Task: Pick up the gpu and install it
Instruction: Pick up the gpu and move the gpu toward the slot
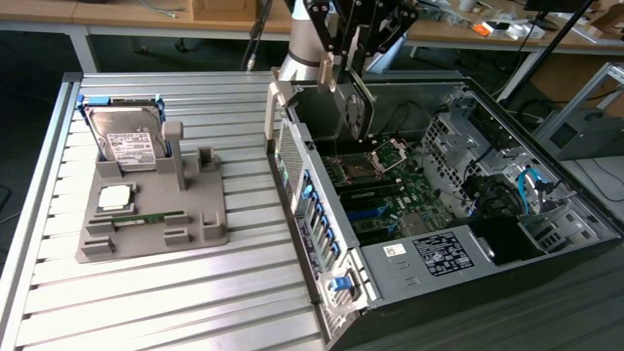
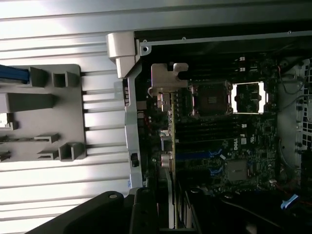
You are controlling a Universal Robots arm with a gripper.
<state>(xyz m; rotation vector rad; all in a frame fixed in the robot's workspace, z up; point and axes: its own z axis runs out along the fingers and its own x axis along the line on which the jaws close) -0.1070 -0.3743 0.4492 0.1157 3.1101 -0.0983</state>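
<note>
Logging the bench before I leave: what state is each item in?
claw: shut on the gpu
gpu: held on edge over the open case, not seated
computer case: side open, motherboard exposed
hard drive: upright in the gray holder
memory stick: flat in holder

- You have a grey slatted aluminium surface under everything.
- On it, toward the exterior view's left, lies a grey moulded plastic fixture tray.
- A silver boxy hard drive with a white label stands tilted in the tray's far slot, in a blue bracket.
- Nearer you on the tray sits a square silver processor chip, with a small green memory stick just beside it.
- To the exterior view's right lies an open black computer case, showing you its green motherboard and empty processor socket.
- Wooden desks stand behind.
</note>
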